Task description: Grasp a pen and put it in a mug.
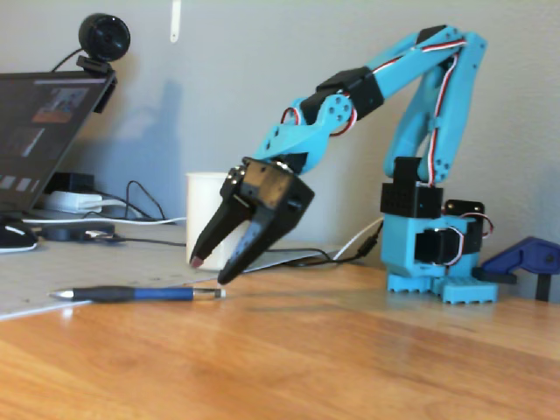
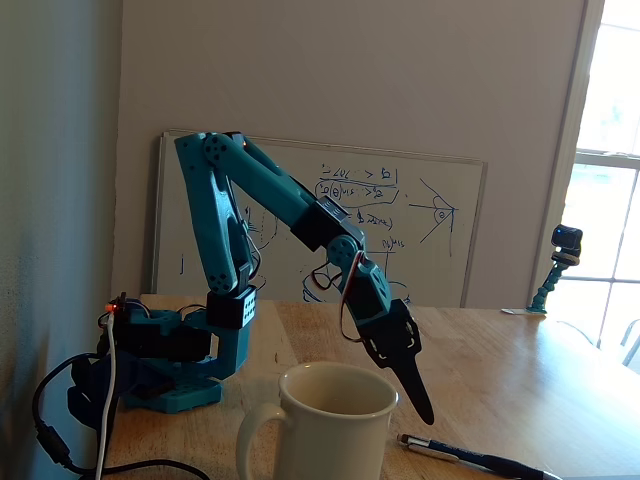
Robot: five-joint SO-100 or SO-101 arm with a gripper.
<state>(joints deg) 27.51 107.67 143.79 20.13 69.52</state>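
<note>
While the gripper (image 1: 210, 270) hovers with fingers apart above the blue pen (image 1: 140, 294), it should descend straddling the barrel, then squeeze; the white mug (image 2: 325, 420) stands empty.

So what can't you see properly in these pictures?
- Mug: mostly hidden behind the gripper in a fixed view.
- Pen: its end is cut off by the bottom edge in a fixed view.
- Mug's bottom: cut off by that same edge.
- Whiteboard writing: too small to read.

In a fixed view, the pen (image 1: 140, 294) lies on the table (image 1: 350, 350), before the mug (image 1: 203, 210).
</note>
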